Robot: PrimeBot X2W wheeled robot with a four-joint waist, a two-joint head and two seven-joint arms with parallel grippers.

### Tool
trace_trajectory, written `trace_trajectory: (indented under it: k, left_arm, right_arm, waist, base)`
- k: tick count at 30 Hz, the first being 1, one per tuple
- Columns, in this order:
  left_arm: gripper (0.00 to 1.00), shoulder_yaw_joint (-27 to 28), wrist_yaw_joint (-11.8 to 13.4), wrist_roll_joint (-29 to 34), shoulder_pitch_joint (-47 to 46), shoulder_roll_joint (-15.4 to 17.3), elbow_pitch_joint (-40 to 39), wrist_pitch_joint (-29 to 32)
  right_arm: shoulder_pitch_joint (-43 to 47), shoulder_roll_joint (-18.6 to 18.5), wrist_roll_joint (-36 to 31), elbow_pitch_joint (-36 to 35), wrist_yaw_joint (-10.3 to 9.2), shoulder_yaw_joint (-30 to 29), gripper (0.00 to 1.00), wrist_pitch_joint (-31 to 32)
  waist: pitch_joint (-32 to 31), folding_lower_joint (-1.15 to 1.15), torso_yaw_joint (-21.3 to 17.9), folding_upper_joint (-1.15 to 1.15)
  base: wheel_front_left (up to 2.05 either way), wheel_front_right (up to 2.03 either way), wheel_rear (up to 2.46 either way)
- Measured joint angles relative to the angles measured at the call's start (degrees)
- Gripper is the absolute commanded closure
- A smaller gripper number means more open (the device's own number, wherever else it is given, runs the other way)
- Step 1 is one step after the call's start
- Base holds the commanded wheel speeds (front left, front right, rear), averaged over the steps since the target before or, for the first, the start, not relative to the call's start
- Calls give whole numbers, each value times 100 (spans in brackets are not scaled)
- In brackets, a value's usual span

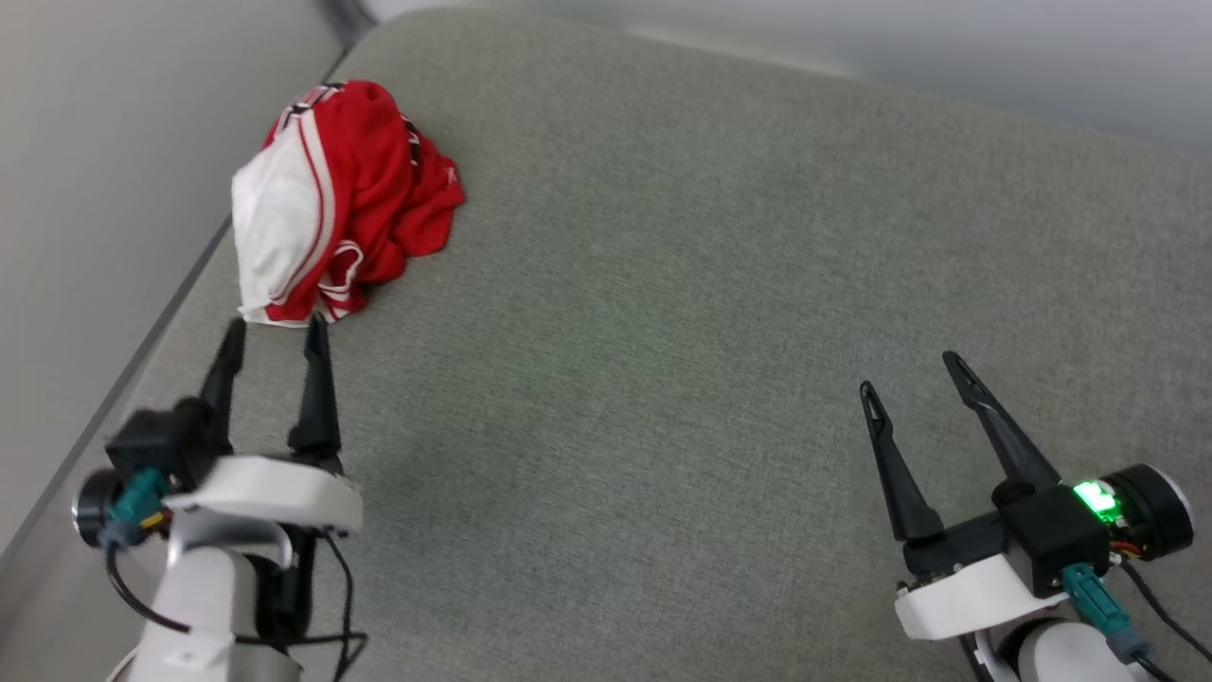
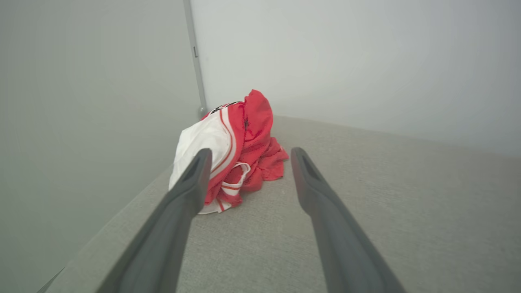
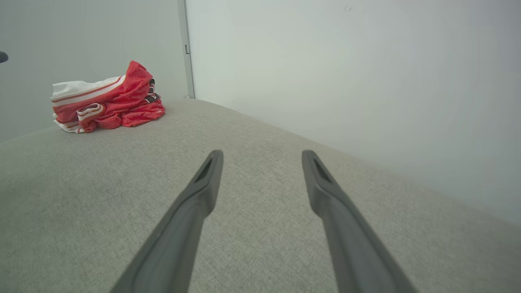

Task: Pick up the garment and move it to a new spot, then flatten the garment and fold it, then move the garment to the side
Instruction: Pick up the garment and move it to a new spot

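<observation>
The shirt (image 1: 346, 194) is seen crumpled at upper left. The left tool (image 1: 275, 324), just below it, and the right tool (image 1: 908, 371), lower right, are held released.

1 garment (image 1: 355, 180), 2 end effectors (image 1: 275, 325) (image 1: 908, 373), 1 surface (image 1: 663, 332)

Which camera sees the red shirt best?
The head view: the garment lies whole and unblocked, seen from above. The left wrist view is closer, but one jaw hides part of it. The right wrist view shows it small and far off.
</observation>
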Motion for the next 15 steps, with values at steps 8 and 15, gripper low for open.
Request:
trace_trajectory:
  k: [8,15]
  left_arm:
    - [0,-24,-201,-816,-1788,1550,1165,1058]
    - [0,-577,-208,-2206,-2675,2676,1603,3247]
  right_arm:
    - [-172,-281,-126,-148,-1,-55,0,0]
    - [-308,-357,-224,-242,0,-60,0,0]
  waist:
    - [913,1,-417,0]
    - [1531,1,-783,0]
  base:
    - [0,0,0]
    - [0,0,0]
